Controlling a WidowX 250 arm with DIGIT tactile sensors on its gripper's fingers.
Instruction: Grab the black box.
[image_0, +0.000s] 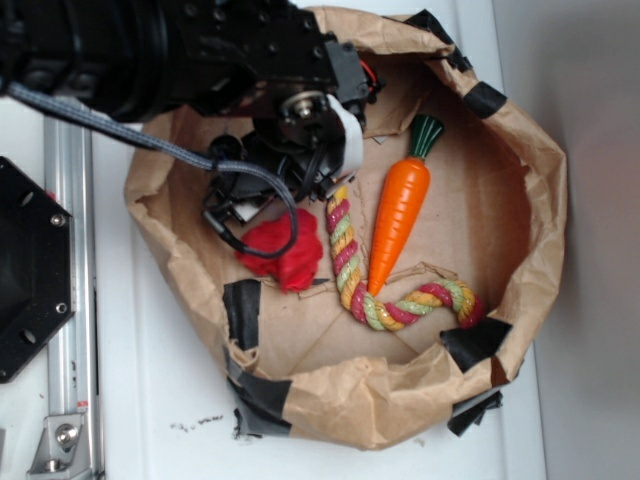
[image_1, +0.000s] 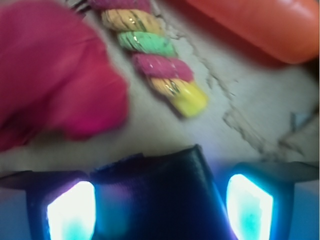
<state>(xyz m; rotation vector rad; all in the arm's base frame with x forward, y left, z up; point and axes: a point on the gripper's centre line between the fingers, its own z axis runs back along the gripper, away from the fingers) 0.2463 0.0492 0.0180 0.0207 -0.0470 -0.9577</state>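
Wrist view: glossy black box (image_1: 160, 195), smooth w/ rounded edges, sits between the two fingers (image_1: 70, 210) of the gripper (image_1: 160, 210). Both pads glow bright cyan-white, one each side. Pads look pressed onto the box's flanks, so gripper is prob. pinching it, tho the frame is blurry and contact isn't crisp. Box is at the left side of the paper nest, next to the red ball; in the exterior view the arm hides it.

Materials/shapes:
- 1 nest (image_0: 540, 200) of crumpled brown kraft paper, bowl-shaped, wrinkled rim, patched w/ several matte black tape strips (image_0: 243, 312).
- 1 red paper ball (image_0: 285, 248), crinkly, lumpy; reads magenta and soft-edged in wrist view.
- 1 rope toy (image_0: 350, 265), twisted strands in red, yellow, green; J-shaped, fuzzy weave.
- 1 toy carrot (image_0: 400, 215), smooth shiny orange plastic, tapered, dark green top; tip touches the rope's bend.
- 1 black hexagonal plate (image_0: 30, 265) w/ screws, on the white desk (image_0: 150, 400) left of the nest, beside a silver alu rail (image_0: 65, 300).
- Braided grey cable (image_0: 150, 135) loops off the black arm over the ball.
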